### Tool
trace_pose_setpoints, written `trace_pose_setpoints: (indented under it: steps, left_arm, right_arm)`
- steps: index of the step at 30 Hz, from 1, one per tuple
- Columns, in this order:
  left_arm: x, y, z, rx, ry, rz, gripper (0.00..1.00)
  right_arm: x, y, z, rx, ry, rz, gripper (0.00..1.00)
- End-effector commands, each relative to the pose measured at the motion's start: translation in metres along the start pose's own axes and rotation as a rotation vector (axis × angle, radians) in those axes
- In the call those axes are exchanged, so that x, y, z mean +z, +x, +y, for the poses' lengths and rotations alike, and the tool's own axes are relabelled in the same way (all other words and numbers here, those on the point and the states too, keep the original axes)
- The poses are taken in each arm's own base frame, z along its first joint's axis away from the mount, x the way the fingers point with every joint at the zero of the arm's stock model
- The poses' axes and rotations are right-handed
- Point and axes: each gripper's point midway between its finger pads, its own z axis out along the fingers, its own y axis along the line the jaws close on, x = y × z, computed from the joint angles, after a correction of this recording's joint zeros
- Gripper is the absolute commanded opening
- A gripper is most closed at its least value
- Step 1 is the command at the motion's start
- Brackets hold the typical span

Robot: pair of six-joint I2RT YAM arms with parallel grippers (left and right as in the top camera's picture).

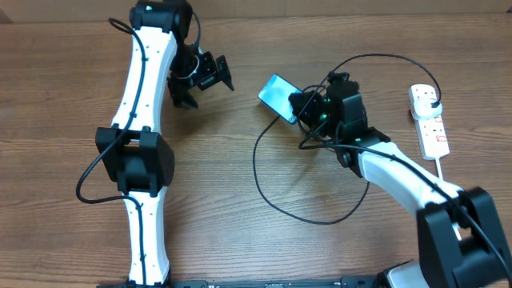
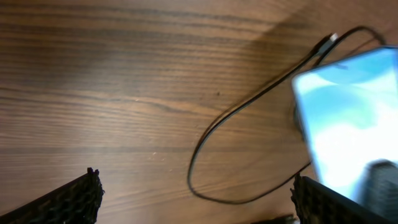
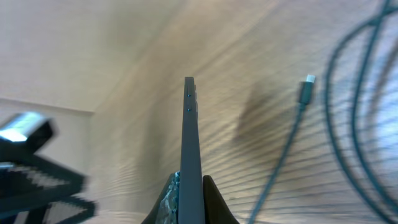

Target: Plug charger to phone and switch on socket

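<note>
Right gripper [image 3: 190,202] is clamped on the phone [image 1: 278,94], pinching its two faces near one end so its screen faces up over mid-table. Left gripper [image 1: 204,80] is spread wide and empty, off to the phone's left. The charger [image 1: 268,172] lies in a loose loop on the wood, and its connector tip [image 3: 308,87] rests unheld near the phone. The socket [image 1: 430,120] sits far right. Risks as I see them: the slick glass slab could pivot in so short a pinch. The thin, springy cable could also twist the tiny metal tip off-axis at the port, or tug the light plastic strip. The table [image 1: 208,200] is matte woodgrain, and the finger pads [image 2: 68,202] are ribbed and black.
</note>
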Motion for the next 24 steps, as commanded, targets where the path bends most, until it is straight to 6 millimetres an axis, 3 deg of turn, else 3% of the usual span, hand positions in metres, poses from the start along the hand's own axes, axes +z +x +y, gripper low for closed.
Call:
trace_pose_setpoints:
  steps: [1,15,24]
  left_arm:
    - [-0.017,0.005,-0.007,0.116,0.034,-0.024,1.0]
    - [-0.041,0.033,0.003,0.159,0.009,-0.135,1.0]
    - [-0.024,0.067,0.019,0.304,0.113,-0.292,1.0]
  right_arm:
    - [-0.02,-0.014,0.04,-0.003,-0.112,-0.024,0.04]
    - [-0.025,-0.005,0.051,0.047,-0.172,0.047,0.04]
    - [-0.027,-0.005,0.064,0.105,-0.228,0.067,0.04]
